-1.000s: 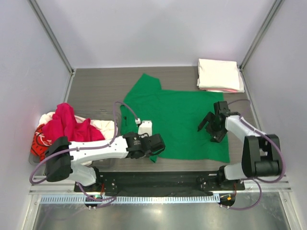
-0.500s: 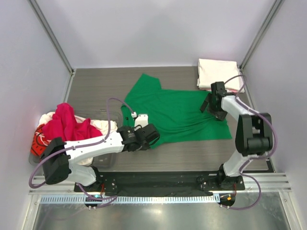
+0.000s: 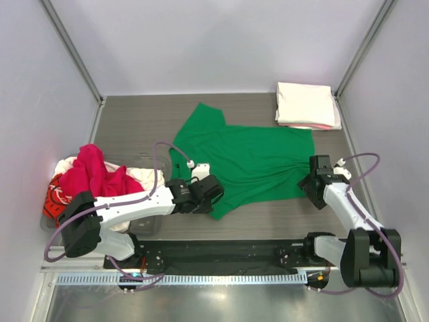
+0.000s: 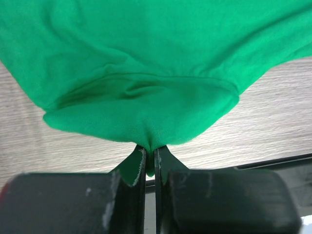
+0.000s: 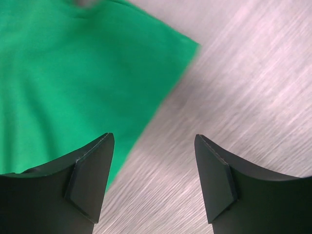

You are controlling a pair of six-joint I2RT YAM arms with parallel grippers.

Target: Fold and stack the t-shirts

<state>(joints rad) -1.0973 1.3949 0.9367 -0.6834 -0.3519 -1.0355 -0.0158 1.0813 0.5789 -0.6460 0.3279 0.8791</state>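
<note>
Left gripper: the hem of the green tee is being pinched between clenched jaws. Right gripper: the jaws are open but closing, with nothing between them. The free corner of the green tee is being shown at 1 o'clock, just beside it. The long axis is lying 9-to-3 across the table. The right arm is being judged nearer.

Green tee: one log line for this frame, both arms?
green tee: spread out | left fingers: shut on its near hem | right fingers: open over its edge | folded stack: back right
</note>
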